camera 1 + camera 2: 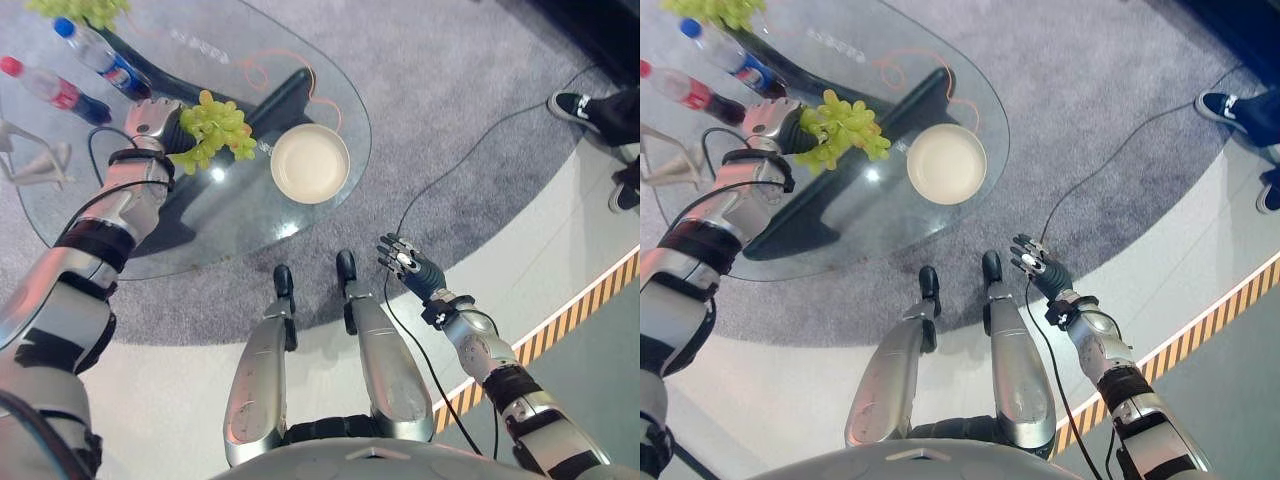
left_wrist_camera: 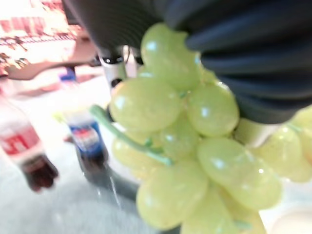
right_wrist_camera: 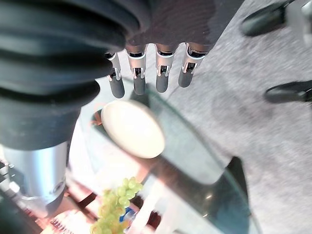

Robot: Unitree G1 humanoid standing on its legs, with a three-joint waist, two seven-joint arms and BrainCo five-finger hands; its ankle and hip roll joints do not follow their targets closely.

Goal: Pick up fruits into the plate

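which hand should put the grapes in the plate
Left. The left hand already grips the grapes above the glass table, right beside the empty plate. The right hand hangs open off the table over the carpet, holding nothing.

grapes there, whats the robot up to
The robot's left hand holds a bunch of green grapes above the glass table, just beside the empty cream plate. Its right hand hangs open off the table, over the carpet. Two bottles stand further back.
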